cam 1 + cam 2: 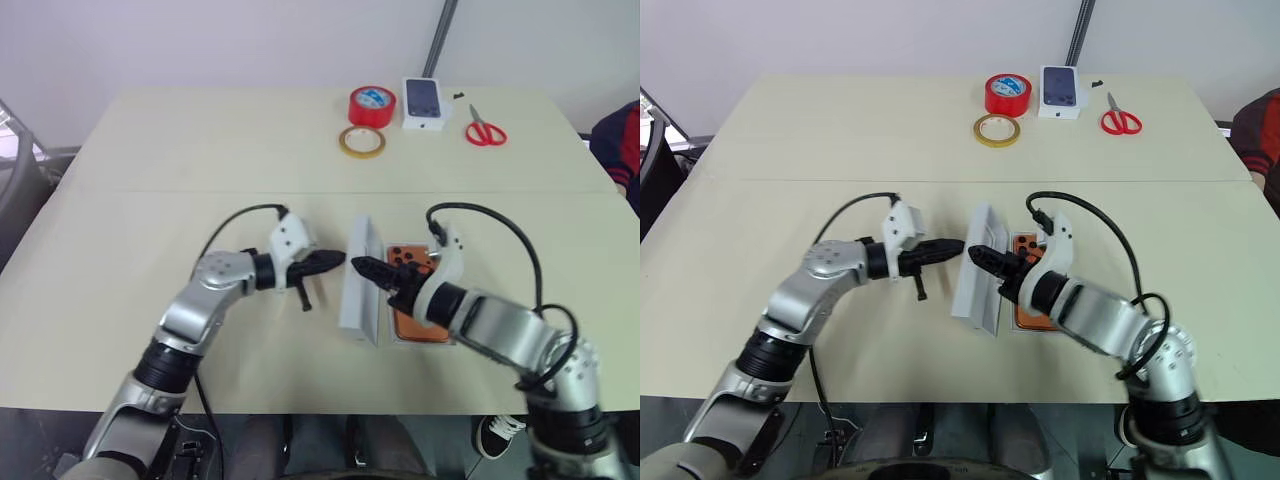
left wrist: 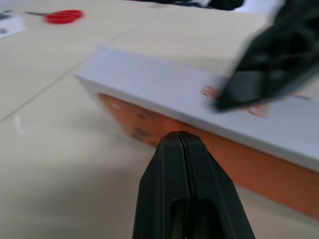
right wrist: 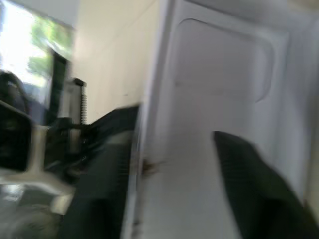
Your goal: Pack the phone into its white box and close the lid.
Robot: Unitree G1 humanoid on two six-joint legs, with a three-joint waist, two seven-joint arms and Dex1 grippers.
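Both hands meet at the middle of the frame: the left hand (image 1: pixel 335 261), its fingers pressed together and holding nothing, points its tip at the outer face of the lid (image 1: pixel 360 280), which stands tilted on its long edge beside the white box (image 1: pixel 392 338). From the lower right comes the right hand (image 1: pixel 368 268), its tip against the lid's inner face; whether its fingers are spread or pinching the lid's edge I cannot tell. Beside the lid lies the phone (image 1: pixel 412 256), orange, flat in the white box on the table (image 1: pixel 150 150), partly hidden by the right arm. By my reading the packing is done and the closing step is in hand. Next, the left hand probably has to push the lid over toward the phone while the right hand draws clear, so the lid drops squarely onto the rim rather than skewed.
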